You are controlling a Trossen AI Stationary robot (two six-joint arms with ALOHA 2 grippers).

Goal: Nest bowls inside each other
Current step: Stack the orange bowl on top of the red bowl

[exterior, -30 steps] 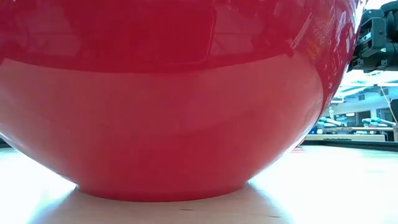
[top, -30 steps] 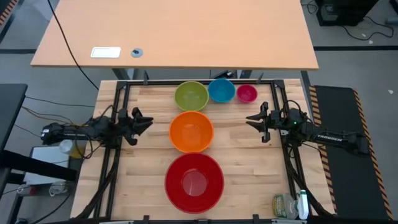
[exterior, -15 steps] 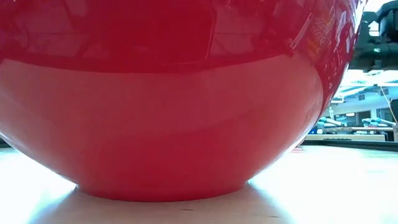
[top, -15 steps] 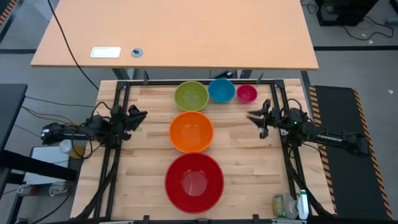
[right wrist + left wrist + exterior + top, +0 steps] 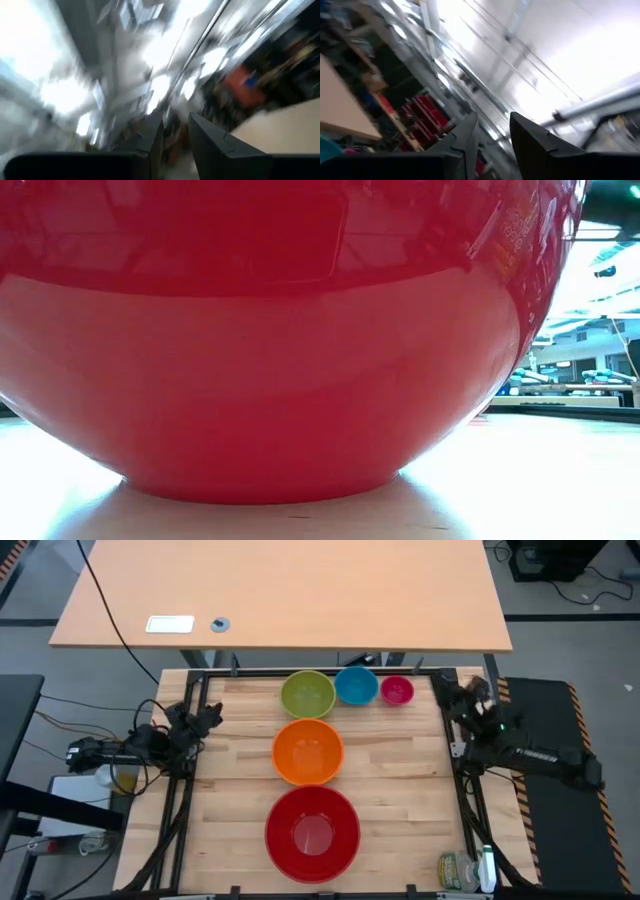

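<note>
Five bowls stand on their bases on the wooden table, apart from one another. Red (image 5: 312, 832) is nearest and fills the low view (image 5: 260, 350); orange (image 5: 308, 751) sits in the middle. Along the far edge stand lime green (image 5: 307, 694), blue (image 5: 355, 686) and magenta (image 5: 397, 690). My left gripper (image 5: 207, 718) hangs at the table's left edge, raised and tipped upward, partly open and holding nothing (image 5: 492, 137). My right gripper (image 5: 450, 693) hangs at the far right corner, right of the magenta bowl, also tipped upward, partly open and holding nothing (image 5: 175, 132).
A black frame (image 5: 300, 673) borders the table top. Beyond it stands a second, tan table with a white device (image 5: 170, 624) and a small round object (image 5: 220, 624). Bottles (image 5: 465, 870) sit off the near right corner. Bare wood lies to either side of the orange and red bowls.
My right gripper has risen, swung toward the table's far right corner and tipped upward while rolling, and it has left the low view. My left gripper has tipped upward, rolled and drawn back a little toward the left edge. The bowls have kept still.
</note>
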